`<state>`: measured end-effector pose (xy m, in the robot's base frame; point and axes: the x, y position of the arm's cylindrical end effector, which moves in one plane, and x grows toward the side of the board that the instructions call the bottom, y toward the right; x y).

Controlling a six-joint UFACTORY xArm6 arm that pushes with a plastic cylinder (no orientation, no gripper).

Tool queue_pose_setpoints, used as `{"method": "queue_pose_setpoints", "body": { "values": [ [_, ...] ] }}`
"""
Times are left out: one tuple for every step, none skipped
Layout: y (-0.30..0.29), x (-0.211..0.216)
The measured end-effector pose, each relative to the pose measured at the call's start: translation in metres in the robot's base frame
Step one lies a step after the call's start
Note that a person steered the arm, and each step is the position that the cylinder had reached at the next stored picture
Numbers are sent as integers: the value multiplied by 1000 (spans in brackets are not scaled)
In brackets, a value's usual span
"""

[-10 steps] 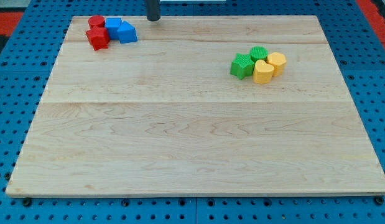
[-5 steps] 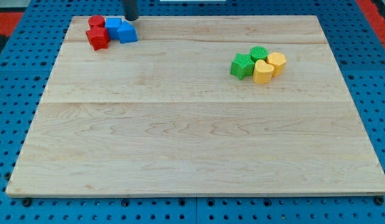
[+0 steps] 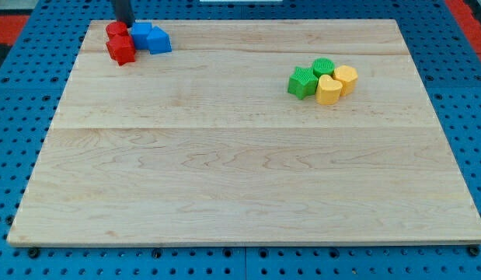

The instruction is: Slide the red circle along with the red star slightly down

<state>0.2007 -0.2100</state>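
Note:
The red circle (image 3: 116,31) and the red star (image 3: 121,50) sit together at the board's top left corner, the star just below the circle. Two blue blocks (image 3: 150,37) touch them on the right. My tip (image 3: 124,22) is a dark rod right at the upper right edge of the red circle, touching or nearly touching it.
A cluster of two green blocks (image 3: 311,75) and two yellow blocks (image 3: 336,84) lies at the right of the wooden board (image 3: 240,155). The board rests on a blue pegboard; its top edge is just above the red blocks.
My tip has moved left along the board's top edge, from right of the blue blocks to the red circle. The red circle seems nudged slightly left.

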Motion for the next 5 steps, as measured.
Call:
{"method": "queue_pose_setpoints", "body": {
  "values": [
    [0, 8],
    [0, 13],
    [0, 18],
    [2, 32],
    [2, 32]
  ]
}}
